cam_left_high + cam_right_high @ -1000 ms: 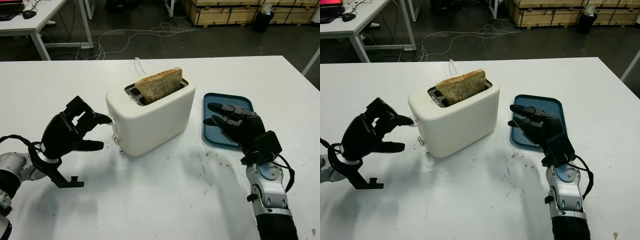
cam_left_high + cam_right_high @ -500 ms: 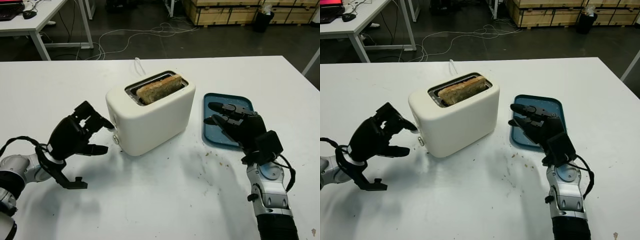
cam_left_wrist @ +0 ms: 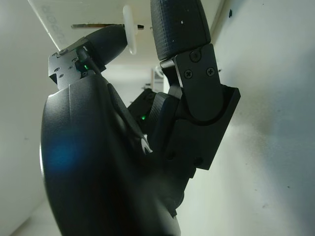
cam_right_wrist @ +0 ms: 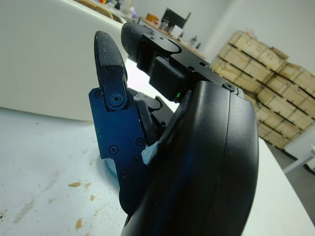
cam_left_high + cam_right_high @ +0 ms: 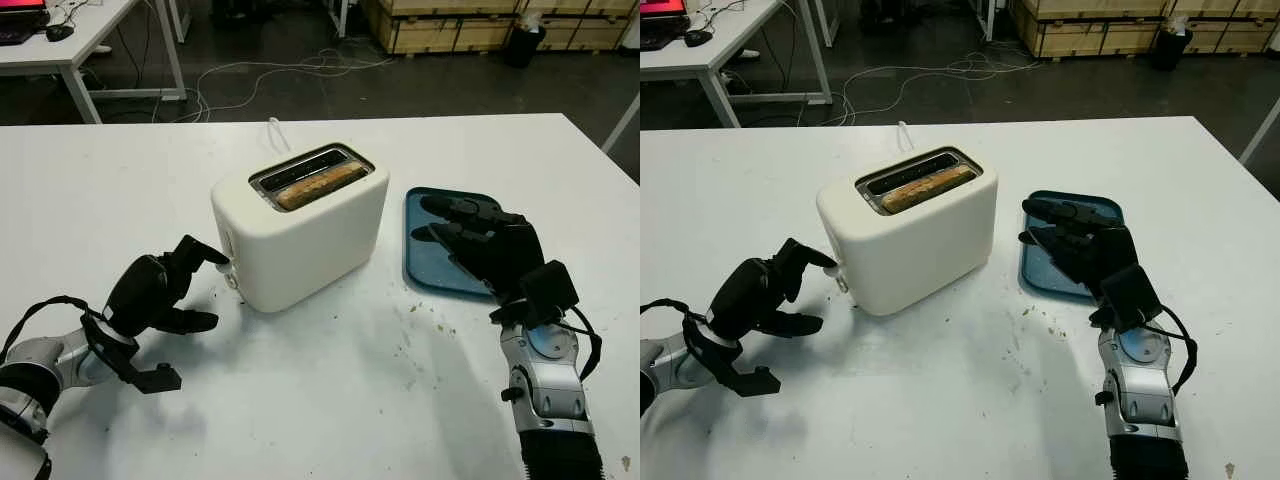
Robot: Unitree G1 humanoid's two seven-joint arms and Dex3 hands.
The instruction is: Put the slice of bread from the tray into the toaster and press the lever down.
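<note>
The left hand [image 5: 160, 290] sits low at the left of the frame, fingers curled and holding nothing, with one fingertip [image 5: 214, 254] pressed on the white lever [image 3: 129, 30] at the end face of the toaster [image 5: 300, 226]. In the left wrist view that lever knob lies between a fingertip and the thumb, close against the cream wall of the toaster, beside the dark slot in which it slides. The lever is low on the toaster's side, near the small round knob [image 5: 230, 281] just above the table.

The slice of bread [image 5: 318, 183] is sunk in the toaster's slot at the centre of the frame, only its brown top crust showing level with the metal rim. A white cord [image 5: 275, 131] runs from behind the toaster toward the far edge of the white table [image 5: 300, 400].

The right hand [image 5: 485, 245] is at the right of the frame, open and holding nothing, above the near part of the blue tray [image 5: 428, 255], which lies just right of the toaster. Crumbs [image 5: 425, 322] are scattered on the table in front of the tray.

Beyond the table, at the top of the frame, are a dark floor with loose cables [image 5: 290, 70], wooden crates [image 5: 450, 25] and another white desk [image 5: 70, 40].
</note>
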